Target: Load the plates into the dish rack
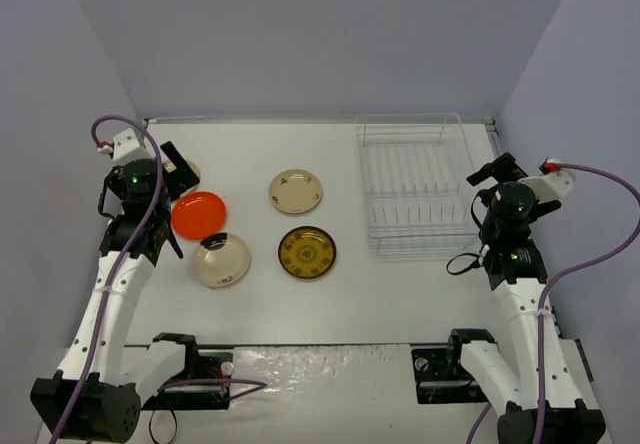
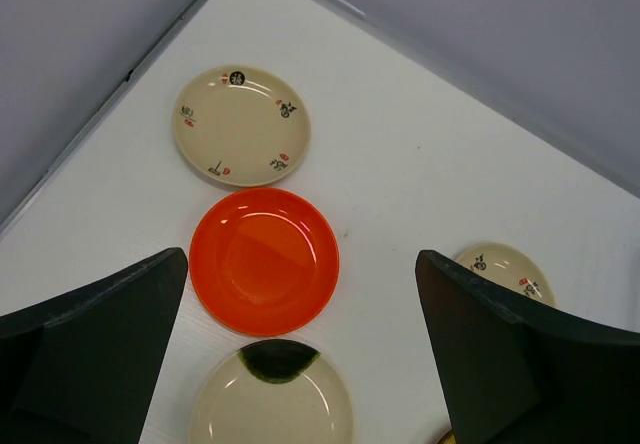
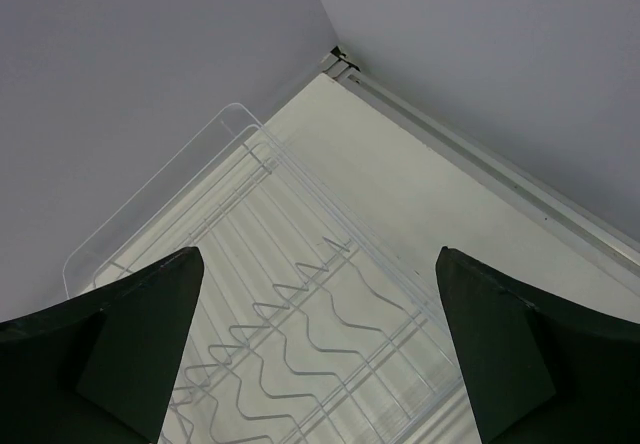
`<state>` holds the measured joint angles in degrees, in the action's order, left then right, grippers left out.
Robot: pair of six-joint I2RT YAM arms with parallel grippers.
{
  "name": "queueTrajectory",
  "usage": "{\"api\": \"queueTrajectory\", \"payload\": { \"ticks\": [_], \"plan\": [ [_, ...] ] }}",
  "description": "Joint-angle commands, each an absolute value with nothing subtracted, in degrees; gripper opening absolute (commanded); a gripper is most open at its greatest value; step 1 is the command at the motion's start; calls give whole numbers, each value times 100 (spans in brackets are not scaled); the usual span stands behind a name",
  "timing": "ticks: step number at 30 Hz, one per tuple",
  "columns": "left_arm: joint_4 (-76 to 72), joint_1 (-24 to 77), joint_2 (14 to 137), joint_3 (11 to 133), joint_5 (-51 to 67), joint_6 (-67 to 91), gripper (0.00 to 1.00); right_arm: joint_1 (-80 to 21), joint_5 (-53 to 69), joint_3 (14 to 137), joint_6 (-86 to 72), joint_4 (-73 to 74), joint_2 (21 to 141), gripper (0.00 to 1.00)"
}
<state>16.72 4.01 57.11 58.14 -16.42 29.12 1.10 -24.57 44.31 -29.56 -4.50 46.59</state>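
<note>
Orange-red plate (image 2: 265, 260): lies flat on the left part of the white desk (image 1: 400, 294). In the wrist view it is seen between the two fingers of the left claw.
Cream plate with dark green patch (image 2: 270, 399): lies flat just beside the orange-red plate, on the side toward the arm bases. I cannot tell if the two rims touch.
Cream plate with red and black marks (image 2: 241, 126): lies flat on the other side of the orange-red plate, near the grey wall (image 2: 80, 44). In the top view the left arm hides part of it.
Second marked cream plate (image 1: 296, 191): lies flat near the middle of the desk, apart from the others.
Dark brown plate with yellow pattern (image 1: 307, 252): lies flat near the second marked cream plate, closer to the arm bases.
Dish rack (image 1: 415, 184): a clear wire basket with rows of wavy slots. It stands at the far right of the desk, well apart from all the plates.
Left claw (image 2: 302, 264): fingers are wide apart and grip nothing. It hangs above the orange-red plate.
Right claw (image 3: 320, 254): fingers are wide apart and grip nothing. It hangs over the right side of the dish rack.
Cables (image 1: 600, 179): purple, one runs along each arm.
</note>
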Motion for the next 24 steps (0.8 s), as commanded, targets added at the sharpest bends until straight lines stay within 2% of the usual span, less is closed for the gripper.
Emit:
{"api": "queueTrajectory", "payload": {
  "ticks": [1, 10, 13, 14, 16, 20, 24],
  "plan": [
    [1594, 352, 5436, 6042, -1714, 2761, 97, 141, -2609, 4569, -2984, -779, 4641, 100],
    [1334, 352, 5423, 5832, -1502, 2716, 97, 141, -1872, 4426, -2747, -1247, 4645, 100],
    [1144, 360, 5451, 5742, -1315, 2716, 97, 125, -800, 4416, -2242, -1578, 4781, 100],
    [1077, 360, 5491, 5716, -1192, 2716, 97, 64, 78, 4503, -2062, -1772, 4954, 100],
    [980, 360, 5585, 5688, -1010, 2724, 97, -443, 846, 4783, -1648, -1822, 5448, 100],
    [888, 363, 5758, 5649, -866, 2768, 97, -2567, 62, 5559, -515, -1215, 6253, 100],
    [794, 373, 5941, 5625, -704, 2807, 97, -3224, 1094, 6401, -190, -672, 7463, 100]
  ]
}}
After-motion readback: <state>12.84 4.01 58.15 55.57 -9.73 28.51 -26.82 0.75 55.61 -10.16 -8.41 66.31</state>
